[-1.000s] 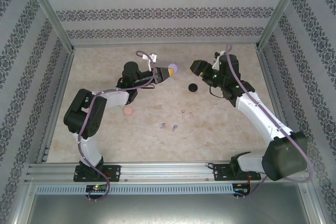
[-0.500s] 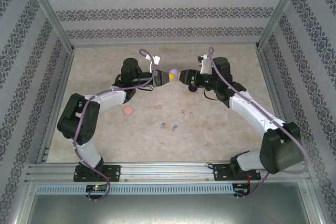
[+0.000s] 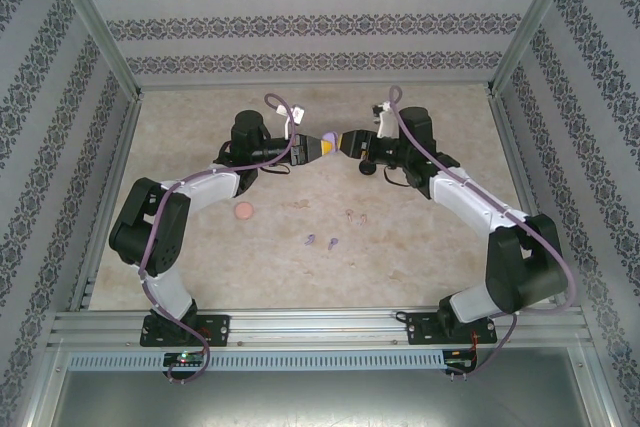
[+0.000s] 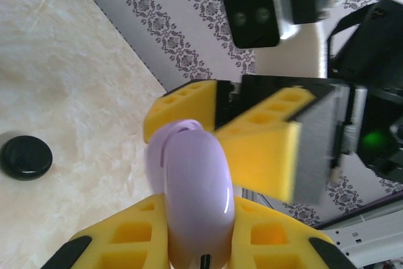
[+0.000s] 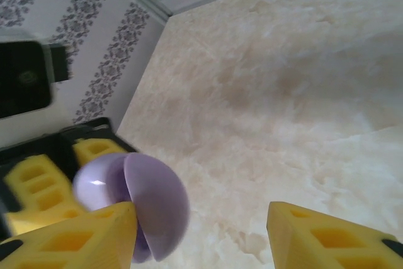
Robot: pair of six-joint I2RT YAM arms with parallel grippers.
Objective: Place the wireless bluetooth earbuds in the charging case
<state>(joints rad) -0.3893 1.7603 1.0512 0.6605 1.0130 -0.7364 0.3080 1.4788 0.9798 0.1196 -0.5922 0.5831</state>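
Purple case [image 4: 192,200]: clamped in my left jaws, held clear above the worktop [image 3: 420,237]. Right jaws: apart, straddling the case's far end.
Purple earbuds [image 3: 322,241] and pale pink earbuds [image 3: 355,215]: loose mid-worktop, near each other.
Pink case [image 3: 243,211] and black case [image 4: 25,157]: resting on the worktop.

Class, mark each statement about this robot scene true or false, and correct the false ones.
1. The left gripper is shut on the purple case. True.
2. The pink case is held by the right gripper. False: the pink case lies on the table, and the right gripper holds nothing.
3. The right gripper's jaws stand open. True.
4. The purple earbuds are in the purple case. False: the purple earbuds lie on the table.
5. The black case lies on the table. True.
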